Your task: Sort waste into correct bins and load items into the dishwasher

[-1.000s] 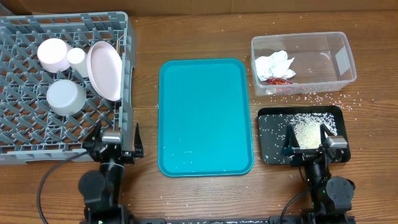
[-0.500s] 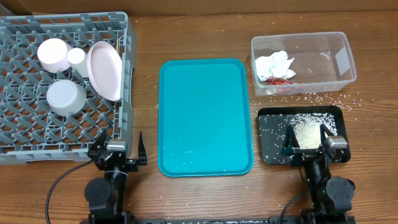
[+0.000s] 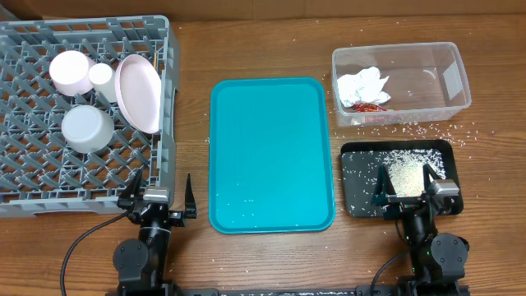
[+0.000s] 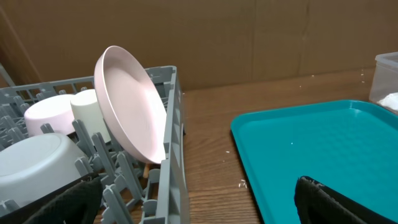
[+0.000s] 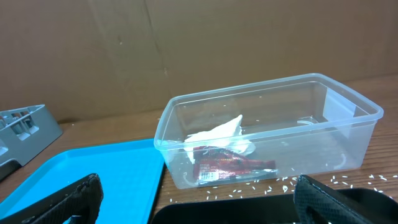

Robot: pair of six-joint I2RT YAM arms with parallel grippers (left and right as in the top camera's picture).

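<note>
The grey dishwasher rack (image 3: 49,177) at the left holds a pinkish plate (image 3: 138,92) on edge, a pinkish-white bowl (image 3: 71,71), a small white cup (image 3: 102,76) and a grey bowl (image 3: 87,127). A crumpled napkin (image 3: 362,85) and a red wrapper (image 3: 368,106) lie in the clear tub (image 3: 460,74). A pile of rice (image 3: 404,174) sits in the black tray (image 3: 362,193). My left gripper (image 3: 158,200) stands open at the rack's near right corner, holding nothing. Over the black tray's near edge my right gripper (image 3: 407,185) is open and empty too.
A bare teal tray (image 3: 271,152) lies between the rack and the bins. Loose rice grains (image 3: 427,130) dot the wood below the tub and around the black tray. In the left wrist view the rack wall (image 4: 171,155) runs between my fingers.
My left gripper has drawn back from the rack's corner toward the table's near edge, still open. The right arm has not moved.
</note>
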